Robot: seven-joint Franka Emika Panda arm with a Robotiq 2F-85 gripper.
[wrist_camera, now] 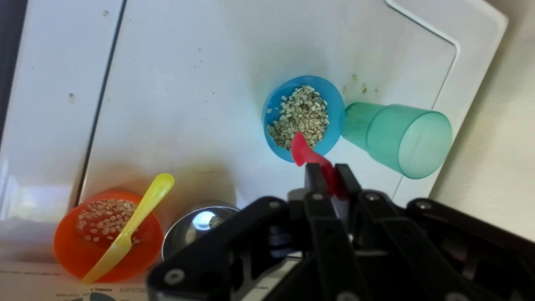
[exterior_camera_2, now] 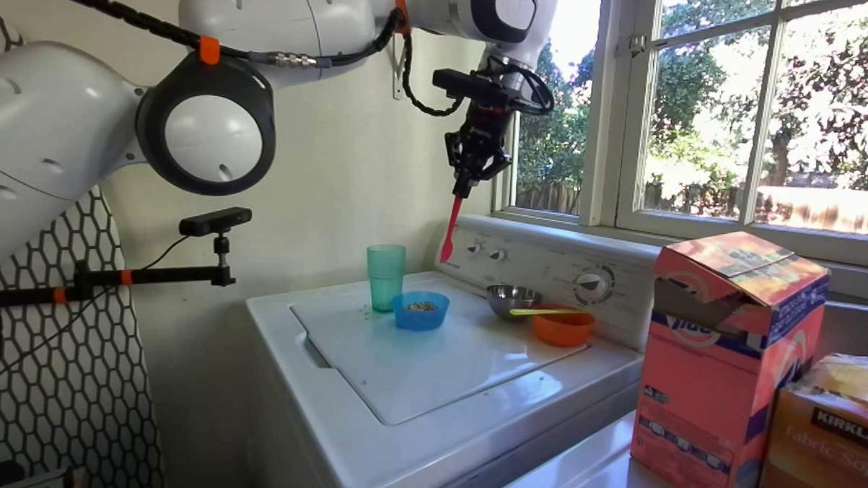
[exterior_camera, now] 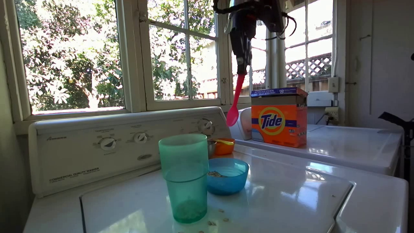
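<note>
My gripper point(exterior_camera: 242, 72) is shut on the handle of a red spoon point(exterior_camera: 233, 116). The spoon hangs bowl-down in the air above the white washer top in both exterior views point(exterior_camera_2: 446, 249). In the wrist view the spoon point(wrist_camera: 307, 154) sticks out between the fingertips point(wrist_camera: 328, 169) and overlaps the edge of a blue bowl point(wrist_camera: 337, 121). This bowl point(exterior_camera_2: 422, 321) holds oat flakes point(wrist_camera: 305, 113). A translucent green cup point(wrist_camera: 388, 129) stands upright beside the blue bowl, with some pale flakes at its bottom point(exterior_camera: 189, 210). The spoon touches neither bowl nor cup.
An orange bowl point(wrist_camera: 67, 246) with flakes and a yellow utensil point(wrist_camera: 125, 234) lying across it stands beside a metal bowl point(exterior_camera_2: 507, 298) near the control panel point(exterior_camera: 123, 149). Loose flakes point(exterior_camera: 212, 223) lie by the cup. A Tide box point(exterior_camera: 275, 124) and a Kirkland box point(exterior_camera_2: 838, 439) stand beyond the washer.
</note>
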